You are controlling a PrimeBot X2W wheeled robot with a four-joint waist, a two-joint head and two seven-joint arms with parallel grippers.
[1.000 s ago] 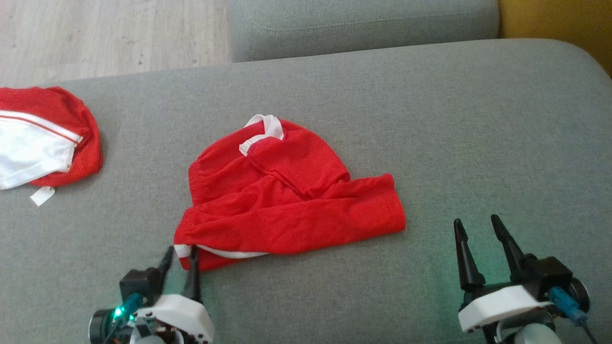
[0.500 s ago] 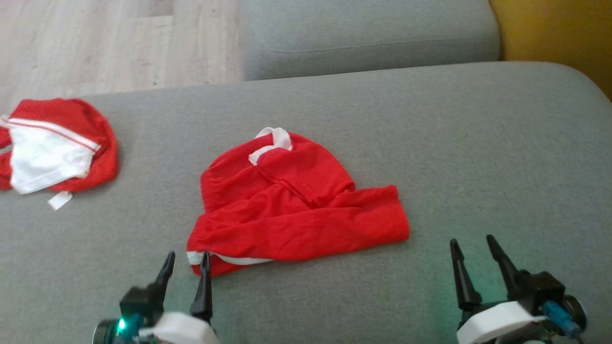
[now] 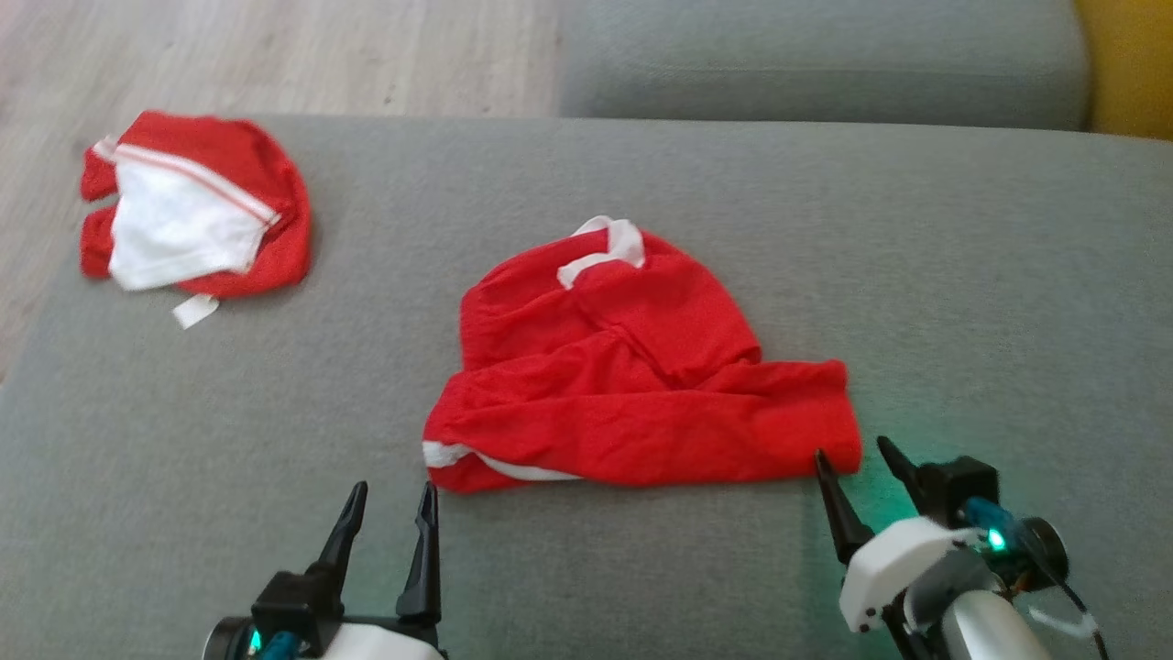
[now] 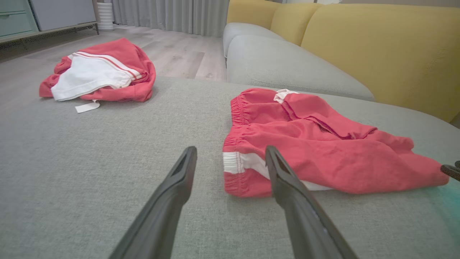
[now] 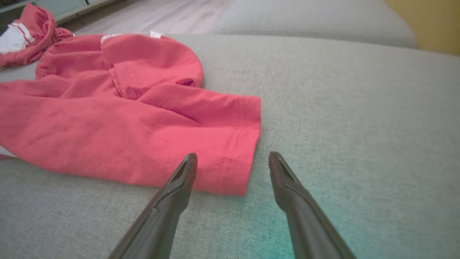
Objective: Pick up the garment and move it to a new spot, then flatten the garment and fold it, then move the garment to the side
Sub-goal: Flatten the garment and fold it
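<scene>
Couch [image 3: 916, 275]: garment [image 3: 632, 394] just fwd of fingers [image 3: 422, 559]

Bare seat cushion [image 3: 990, 302] right of the red shorts [image 3: 632, 385]: wide open lane. Left lane open too, between shorts and the red-white garment [image 3: 197, 215] at the far-left corner. Near strip along the shorts' front edge free. Far side bounded by the rear cushion [image 3: 825, 55] and yellow backrest [image 4: 377, 46].

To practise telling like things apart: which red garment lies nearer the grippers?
The middle garment, just ahead of the left gripper and right gripper; the other garment, showing a white panel, lies far left.
</scene>
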